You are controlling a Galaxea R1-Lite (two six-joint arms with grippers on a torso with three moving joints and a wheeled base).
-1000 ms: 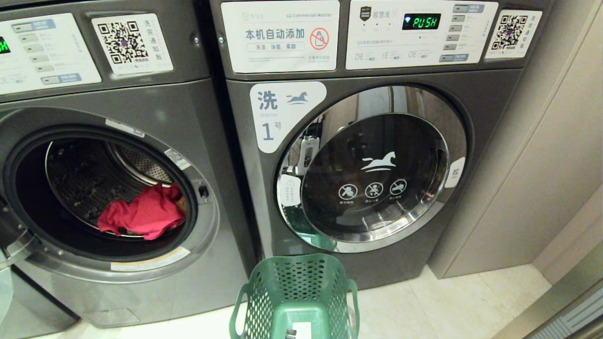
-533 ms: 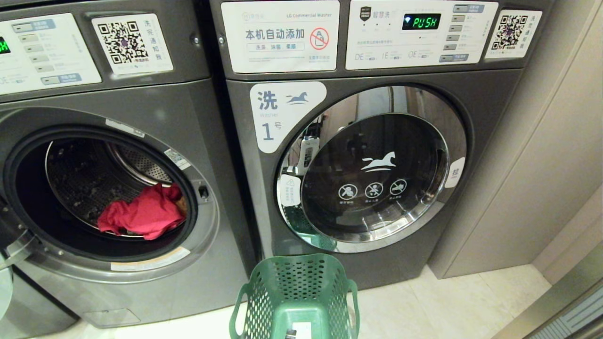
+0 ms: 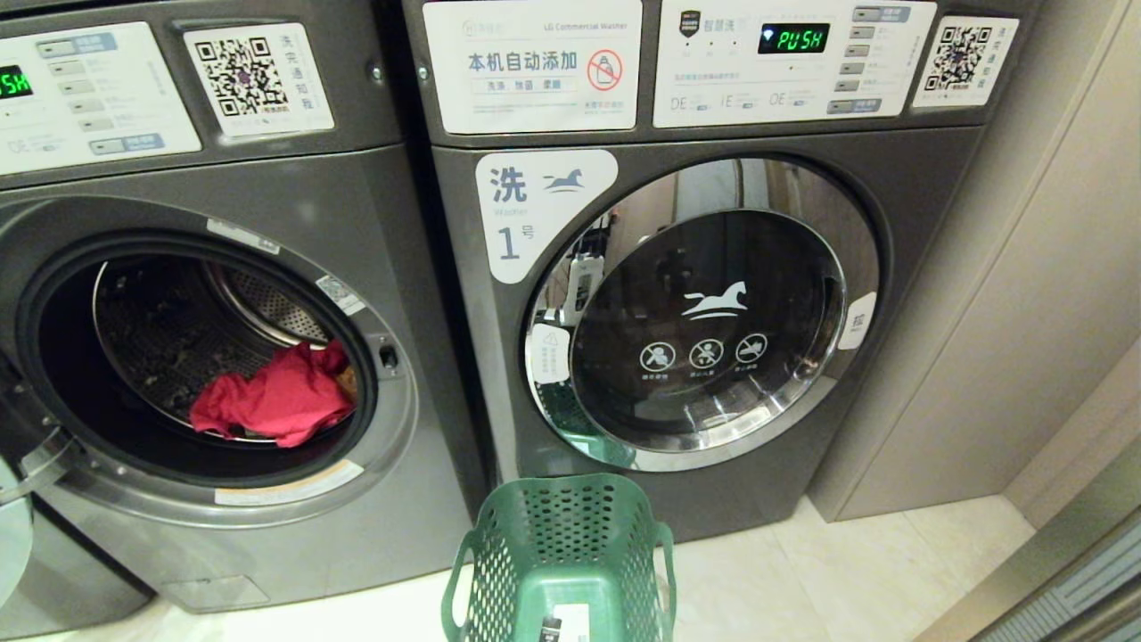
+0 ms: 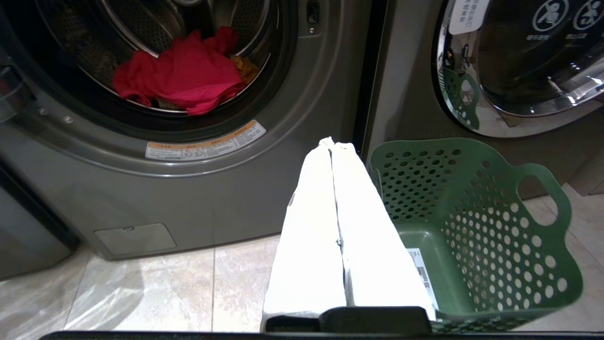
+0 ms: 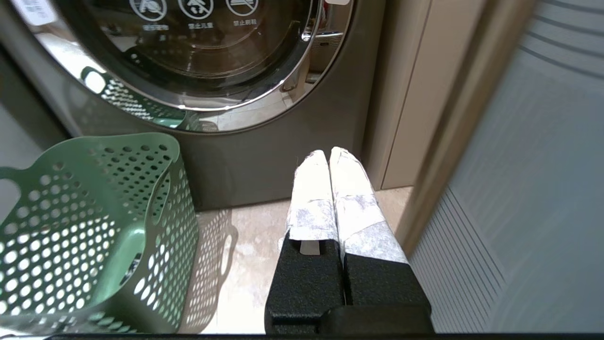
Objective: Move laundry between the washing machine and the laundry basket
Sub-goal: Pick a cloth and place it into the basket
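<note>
- The washing machine (image 3: 223,374) on the left stands open; in its drum lies the red-pink garment (image 3: 272,401), with an orange-yellow piece (image 4: 245,68) tucked just beside it.
- The green laundry basket (image 3: 562,553) sits on the floor before the closed washer labelled 1 (image 3: 704,312), holding only a white label.
- Left gripper (image 4: 332,146) and right gripper (image 5: 328,156): fingers pressed together, holding nothing, low beside the basket.

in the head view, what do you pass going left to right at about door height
red-pink garment in the open washer → number 1 label → closed round door of the washer labelled 1 → beige wall panel
</note>
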